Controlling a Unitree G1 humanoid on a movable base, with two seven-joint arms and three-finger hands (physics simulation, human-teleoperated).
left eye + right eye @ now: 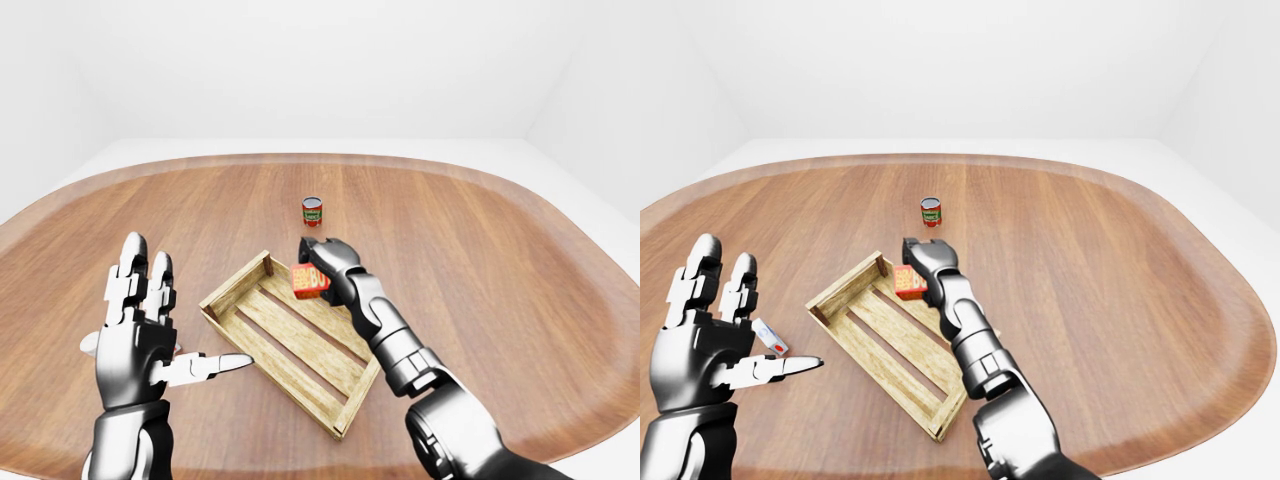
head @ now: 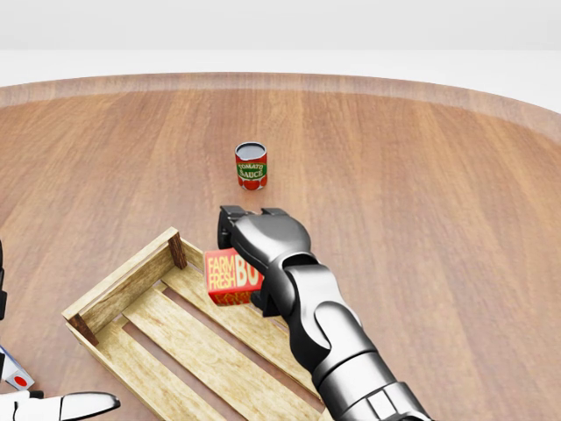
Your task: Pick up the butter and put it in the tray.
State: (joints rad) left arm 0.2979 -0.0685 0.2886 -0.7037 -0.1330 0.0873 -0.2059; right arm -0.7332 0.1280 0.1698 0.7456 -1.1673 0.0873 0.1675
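Right hand (image 2: 250, 263) is clamping the butter (image 2: 230, 275), which I'm holding above the far right rail of the tray (image 2: 118, 282). I'm judging it best to carry it further left over the slats, lower it, then release. Left hand (image 1: 140, 335) is idling, fingers spread, near-left.

Rounded wooden table (image 1: 520, 260), white walls (image 1: 300, 60)

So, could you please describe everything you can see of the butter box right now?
The butter box is a small red carton with yellow "FARM FRESH" lettering and an orange band along its base. The right robot hand grips it from above and its right side in the head view, holding it upright over the top-right rail of the wooden tray.
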